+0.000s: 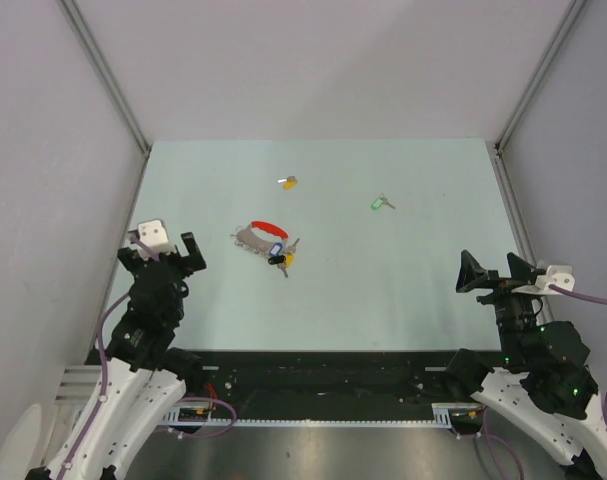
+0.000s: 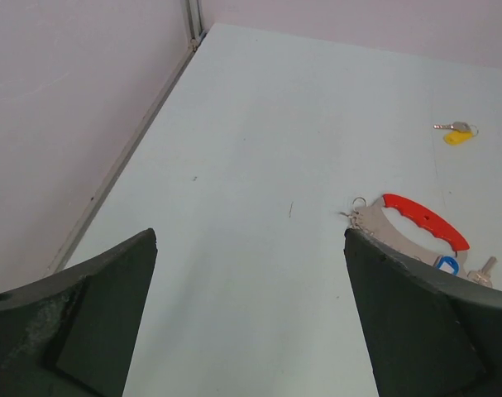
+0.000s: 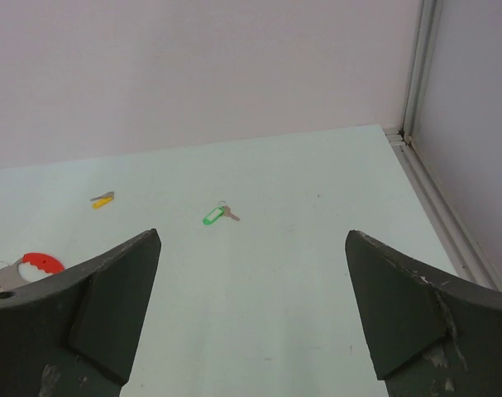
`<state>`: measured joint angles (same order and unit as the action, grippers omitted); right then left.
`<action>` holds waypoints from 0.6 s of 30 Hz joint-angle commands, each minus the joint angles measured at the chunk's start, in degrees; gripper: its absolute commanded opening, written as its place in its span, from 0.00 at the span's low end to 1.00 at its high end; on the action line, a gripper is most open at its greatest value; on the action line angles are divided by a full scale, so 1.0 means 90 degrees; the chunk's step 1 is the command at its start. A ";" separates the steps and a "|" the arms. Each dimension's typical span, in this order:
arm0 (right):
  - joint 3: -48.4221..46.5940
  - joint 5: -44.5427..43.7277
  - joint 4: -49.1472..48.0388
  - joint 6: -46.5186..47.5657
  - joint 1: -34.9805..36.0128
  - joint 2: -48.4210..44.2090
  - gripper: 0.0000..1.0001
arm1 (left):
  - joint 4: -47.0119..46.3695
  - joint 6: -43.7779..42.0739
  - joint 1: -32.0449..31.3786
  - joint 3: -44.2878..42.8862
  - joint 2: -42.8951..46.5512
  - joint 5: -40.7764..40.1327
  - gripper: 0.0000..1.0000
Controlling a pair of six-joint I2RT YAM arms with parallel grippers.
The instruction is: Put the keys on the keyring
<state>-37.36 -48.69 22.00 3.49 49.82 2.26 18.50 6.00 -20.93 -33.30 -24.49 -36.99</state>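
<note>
Altogether one green key (image 1: 381,204), one yellow key (image 1: 289,182), one keyring (image 1: 269,226).

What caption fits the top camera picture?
With left end effector and right end effector open, keyring lies on the table, yellow-headed key and green-headed key loose beyond it.

The counter (image 1: 403,290) is pale mint. A yellow-headed key (image 1: 290,182) and a green-headed key (image 1: 381,204) are silver-bladed. The keyring (image 1: 266,238) is red, grey, blue and orange.
</note>
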 commanded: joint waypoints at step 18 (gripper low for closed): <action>0.0001 0.0312 -0.0052 -0.0192 0.0235 -0.0066 1.00 | 0.0747 0.3393 0.0030 -0.0938 -0.2900 0.1335 1.00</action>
<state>-37.36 -47.09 22.31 2.26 51.00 2.26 24.56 25.12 -20.82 -38.98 -43.94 -29.52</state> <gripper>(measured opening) 0.994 0.996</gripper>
